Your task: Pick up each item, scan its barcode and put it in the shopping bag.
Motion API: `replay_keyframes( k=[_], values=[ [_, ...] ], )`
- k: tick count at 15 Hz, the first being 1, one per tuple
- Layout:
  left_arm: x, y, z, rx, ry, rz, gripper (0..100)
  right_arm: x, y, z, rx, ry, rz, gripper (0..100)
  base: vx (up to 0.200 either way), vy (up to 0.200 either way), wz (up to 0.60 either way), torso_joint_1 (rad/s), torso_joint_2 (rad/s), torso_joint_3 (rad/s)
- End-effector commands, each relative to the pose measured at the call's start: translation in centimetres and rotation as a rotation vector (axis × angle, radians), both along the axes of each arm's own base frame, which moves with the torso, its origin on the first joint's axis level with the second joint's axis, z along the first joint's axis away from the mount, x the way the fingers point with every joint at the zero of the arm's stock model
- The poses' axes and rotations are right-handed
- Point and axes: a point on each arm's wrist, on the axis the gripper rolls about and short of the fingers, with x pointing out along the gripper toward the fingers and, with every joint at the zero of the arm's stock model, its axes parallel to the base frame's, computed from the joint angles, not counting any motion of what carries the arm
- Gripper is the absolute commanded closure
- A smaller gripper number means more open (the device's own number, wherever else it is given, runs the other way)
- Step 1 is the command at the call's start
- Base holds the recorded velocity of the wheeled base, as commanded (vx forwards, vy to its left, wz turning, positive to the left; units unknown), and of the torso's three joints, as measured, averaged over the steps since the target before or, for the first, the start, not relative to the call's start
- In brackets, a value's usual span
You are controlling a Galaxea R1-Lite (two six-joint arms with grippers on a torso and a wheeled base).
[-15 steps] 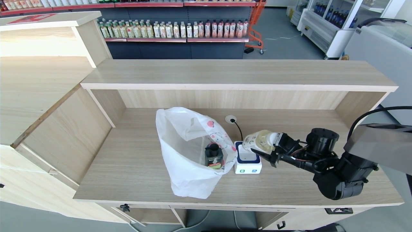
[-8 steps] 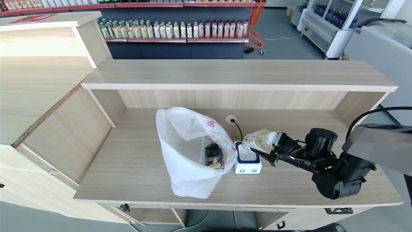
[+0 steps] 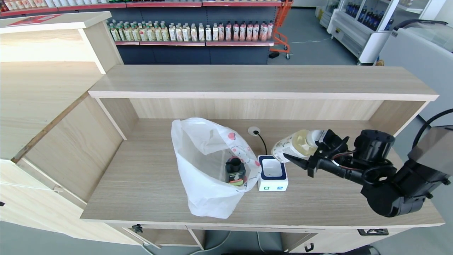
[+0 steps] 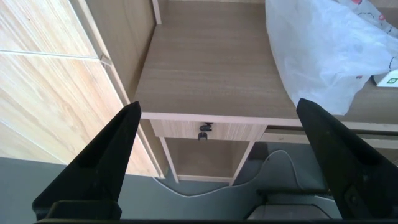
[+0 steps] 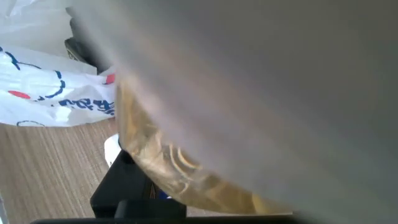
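One pale yellow plastic bottle (image 3: pixel 297 145) lies sideways, clamped in right gripper (image 3: pixel 293 154), just right of white-and-blue scanner box (image 3: pixel 272 174); white plastic shopping bag (image 3: pixel 198 193) holds dark jar (image 3: pixel 235 172). Left wrist: left gripper (image 4: pixel 217 124) spread wide above wooden counter (image 4: pixel 211 68). Right wrist: bottle (image 5: pixel 161 162) close up, bag (image 5: pixel 43 93) behind.

right arm (image 3: pixel 354 173) stretched in from the right, right gripper (image 3: pixel 287 151) clamped on bottle (image 3: pixel 300 143) held sideways, left gripper (image 4: pixel 219 111) fingers (image 4: pixel 93 168) spread wide, empty

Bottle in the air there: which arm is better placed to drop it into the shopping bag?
Right. Its pincer grips the bottle beside the scanner, close to the shopping bag's open mouth. The left pincer hangs open off the counter's front edge, holding nothing.
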Motion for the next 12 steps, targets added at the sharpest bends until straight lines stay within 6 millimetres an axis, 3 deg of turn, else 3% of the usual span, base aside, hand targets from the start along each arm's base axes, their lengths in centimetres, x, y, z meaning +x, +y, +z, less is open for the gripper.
replay_keyframes(
  k=[1, 3, 6, 12],
  values=[
    [0.0, 0.0, 0.0, 0.000, 0.000, 0.000, 0, -4.8, -1.1, 6.4, 0.156, 0.060, -0.011, 100, 0.000, 0.000, 0.00, 0.000, 0.00, 0.000],
    [0.0, 0.0, 0.0, 0.000, 0.000, 0.000, 0, -6.3, -1.4, 8.2, 0.306, 0.184, -0.098, 100, 0.000, 0.000, 0.00, 0.000, 0.00, 0.000],
    [0.0, 0.0, 0.0, 0.000, 0.000, 0.000, 0, -7.6, -1.7, 9.5, 0.431, 0.372, -0.163, 100, 0.000, 0.000, 0.00, 0.000, 0.00, 0.000],
    [0.0, 0.0, 0.0, 0.004, 0.000, 0.000, 0, -8.8, -2.3, 9.5, 0.473, 0.449, -0.185, 100, 0.000, 0.000, 0.00, 0.000, 0.00, 0.000]
  ],
)
